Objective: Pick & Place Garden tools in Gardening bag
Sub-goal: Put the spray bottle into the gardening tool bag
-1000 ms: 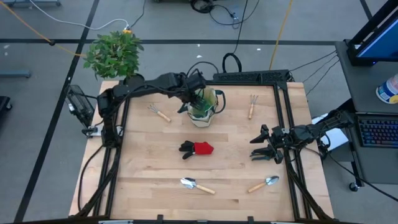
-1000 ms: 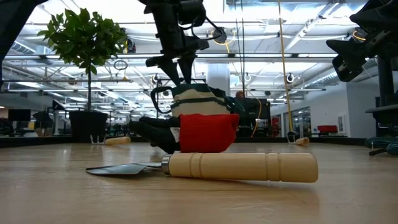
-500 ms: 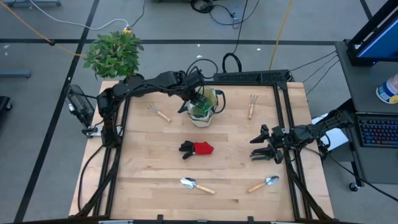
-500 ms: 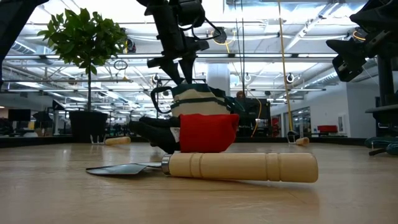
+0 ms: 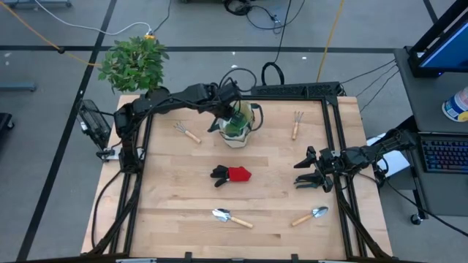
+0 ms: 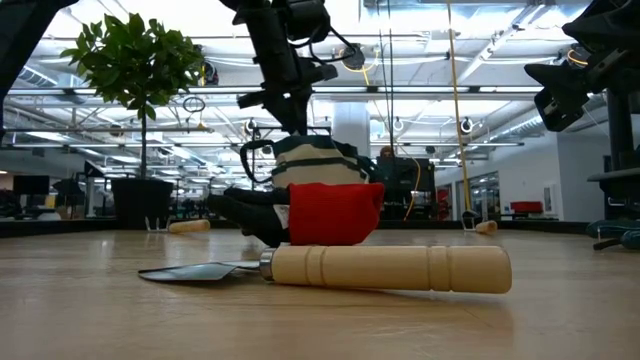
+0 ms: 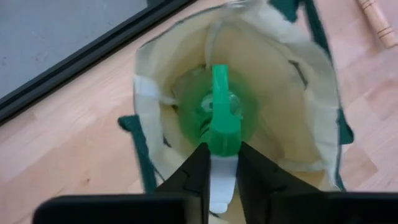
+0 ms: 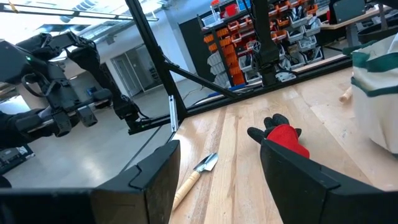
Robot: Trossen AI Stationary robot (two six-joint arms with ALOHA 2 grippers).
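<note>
Holding the green-white bottle [image 7: 219, 121] by its neck, your left gripper [image 7: 217, 163] has both fingers pressed against it and hangs directly over the open mouth of the bag [image 7: 151, 112], with the bottle's body already down inside the beige walls. From above, you see that gripper [image 5: 232, 117] at the back centre of the table [image 5: 175, 212], its arm reaching in from the left rear, and the bag [image 5: 241, 137] standing upright beneath it. Just left of the bag lies a claw rake [image 5: 187, 132]; a second rake [image 5: 296, 123] lies to its right, near the back right corner. Nearer the middle of the table you find the red-and-black gloves [image 5: 232, 174], apart from the bag. Two trowels rest along the front: one left of centre [image 5: 231, 217], one to the right [image 5: 310, 215]. Your right gripper [image 5: 313, 175] waits above the right edge of the table, fingers spread wide and holding nothing; its wrist view looks past them to the gloves [image 8: 281, 135] and a trowel [image 8: 196, 171]. A potted plant [image 5: 134, 63] stands off the back left corner.
</note>
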